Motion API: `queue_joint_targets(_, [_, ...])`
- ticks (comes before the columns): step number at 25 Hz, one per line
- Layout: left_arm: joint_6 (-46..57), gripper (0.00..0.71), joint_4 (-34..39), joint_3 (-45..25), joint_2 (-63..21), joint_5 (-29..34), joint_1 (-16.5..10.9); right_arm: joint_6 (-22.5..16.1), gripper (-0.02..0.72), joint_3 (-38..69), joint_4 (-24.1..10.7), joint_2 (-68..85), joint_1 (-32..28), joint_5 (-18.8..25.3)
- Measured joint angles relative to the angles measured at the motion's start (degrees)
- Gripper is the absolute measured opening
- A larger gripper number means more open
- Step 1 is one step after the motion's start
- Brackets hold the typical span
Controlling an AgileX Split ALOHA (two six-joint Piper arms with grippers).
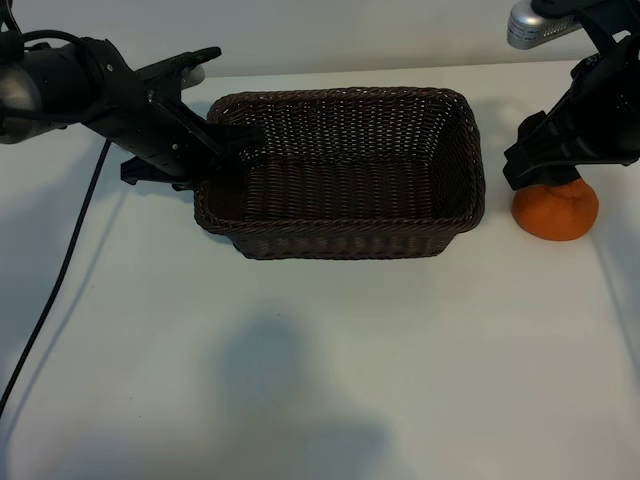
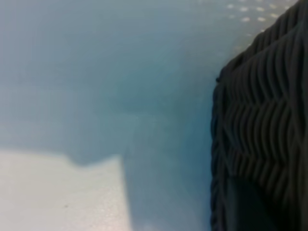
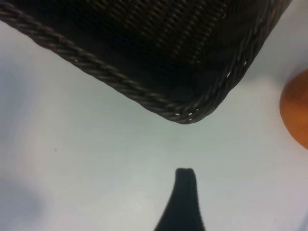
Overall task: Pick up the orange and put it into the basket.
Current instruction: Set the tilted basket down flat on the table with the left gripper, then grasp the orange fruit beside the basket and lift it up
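Right gripper is raised well up at the far right of the table, jaws spread wide with nothing between them, hovering above the orange, which lies on the table under and just in front of it. From that arm's wrist camera one dark fingertip shows over bare table, and the orange is only a sliver at the frame's edge, so I'd say the jaws aren't yet squared around the fruit. No finger touches the peel yet.

Out from there: the orange rests just beside the basket, off its right end wall, close but apart. The basket's long axis runs across the table from arm to arm, so the carry looks like a short lift and a hop leftward over the braided rim.

Over on the other end, the left gripper is at the basket's left rim, fingers partly apart. Gripping the wicker or merely against it? Can't tell. The right arm is clearly the nearer one to the fruit.
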State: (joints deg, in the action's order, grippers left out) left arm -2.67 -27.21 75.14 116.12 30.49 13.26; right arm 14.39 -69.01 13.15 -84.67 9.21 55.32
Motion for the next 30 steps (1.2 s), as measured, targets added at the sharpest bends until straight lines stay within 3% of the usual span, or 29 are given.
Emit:
queue_joint_targets(7, [0.0, 0.611, -0.3, 0.0, -0.5, 1.3, 0.0, 0.0, 0.594, 0.0, 0.0, 0.0, 0.0, 0.0])
queue_joint_targets(9, [0.1, 0.657, -0.3, 0.0, -1.1, 1.9, 0.0, 0.0, 0.594, 0.0, 0.0, 0.0, 0.0, 0.0])
queue_joint_targets(17, [0.7, 0.673, 1.7, 0.1, -7.0, 4.3, 0.0, 0.0, 0.594, 0.0, 0.0, 0.0, 0.0, 0.0])
queue_joint_targets(26, [7.3, 0.662, 10.4, 0.3, -12.7, 7.3, 0.0, 0.0, 0.594, 0.0, 0.0, 0.0, 0.0, 0.0])
queue_joint_targets(30, [8.0, 0.658, 11.2, 0.3, -14.6, 9.9, -2.3, 0.0, 0.594, 0.0, 0.0, 0.0, 0.0, 0.0])
